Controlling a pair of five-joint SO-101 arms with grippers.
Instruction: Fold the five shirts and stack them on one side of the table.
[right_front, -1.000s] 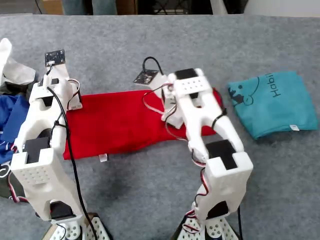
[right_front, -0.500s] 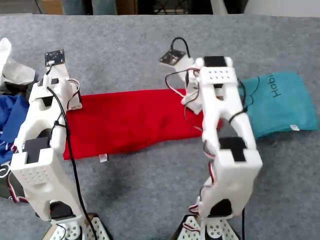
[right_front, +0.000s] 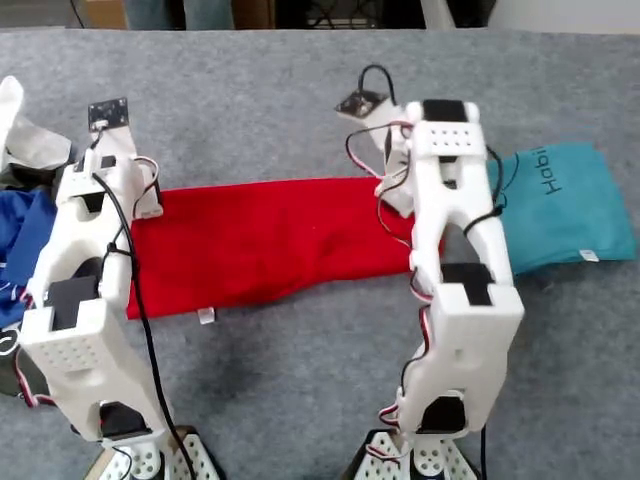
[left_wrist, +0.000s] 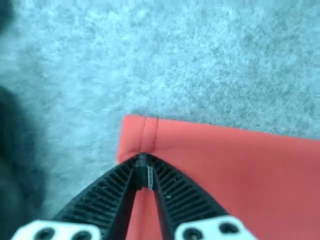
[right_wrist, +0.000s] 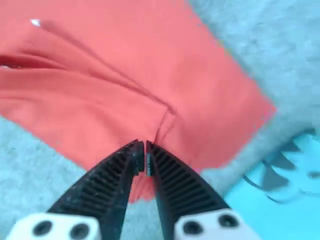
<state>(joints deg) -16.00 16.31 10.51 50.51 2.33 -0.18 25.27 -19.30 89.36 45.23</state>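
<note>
A red shirt (right_front: 260, 245) lies as a long strip across the middle of the grey table (right_front: 250, 100). At its left end my left gripper (right_front: 146, 207) is shut on the hemmed corner of the red shirt (left_wrist: 235, 170), fingertips (left_wrist: 150, 172) pressed together on the cloth. My right gripper (right_front: 400, 203) is shut on a raised fold of the red shirt (right_wrist: 100, 75) near its right end. A folded teal shirt (right_front: 555, 205) lies just right of that, and its edge (right_wrist: 285, 200) is close beside the right gripper (right_wrist: 144, 156).
A blue garment (right_front: 18, 245) and a crumpled white one (right_front: 25, 140) are piled at the table's left edge beside the left arm. Bare grey felt stretches along the far side and in front of the red shirt.
The right arm has swung to the right along the red shirt, from its middle to near its right end by the teal shirt. The left arm has barely moved.
</note>
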